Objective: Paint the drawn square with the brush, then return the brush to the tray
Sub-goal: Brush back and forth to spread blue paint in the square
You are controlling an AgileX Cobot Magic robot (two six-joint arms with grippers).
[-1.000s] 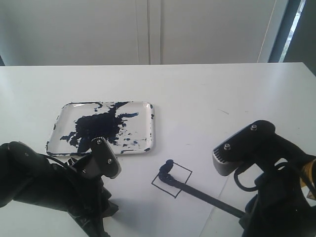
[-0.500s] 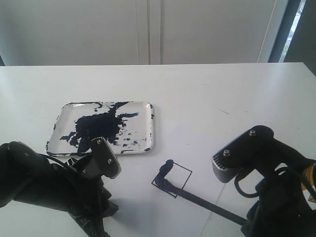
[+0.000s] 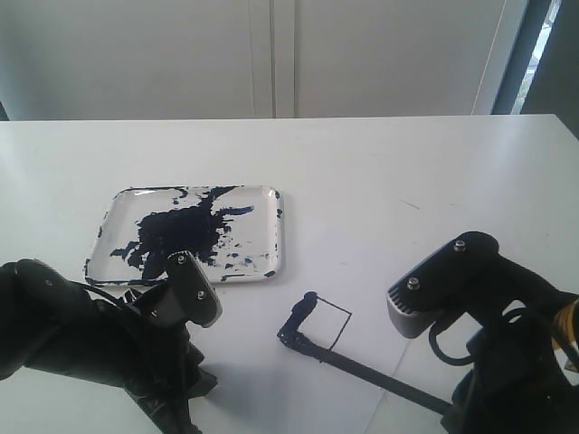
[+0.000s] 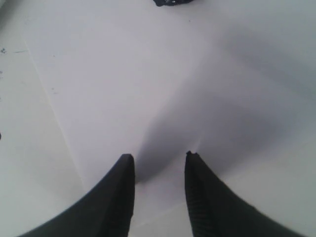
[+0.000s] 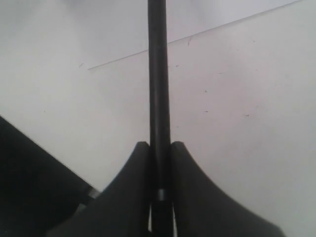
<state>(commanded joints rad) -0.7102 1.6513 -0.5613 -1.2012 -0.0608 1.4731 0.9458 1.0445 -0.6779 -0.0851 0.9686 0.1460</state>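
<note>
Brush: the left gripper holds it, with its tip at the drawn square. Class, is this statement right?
No. The right gripper holds the brush, jaws shut on it, as the right wrist view shows. The left gripper is open and empty. The tip is at the square, as stated.

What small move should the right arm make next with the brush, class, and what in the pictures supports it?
Probably drag the tip sideways across the inside of the drawn square. The right gripper is shut on the brush, whose tip sits at the square's left corner in the exterior view. Dark paint shows only along that left edge, and the middle is blank white.
</note>
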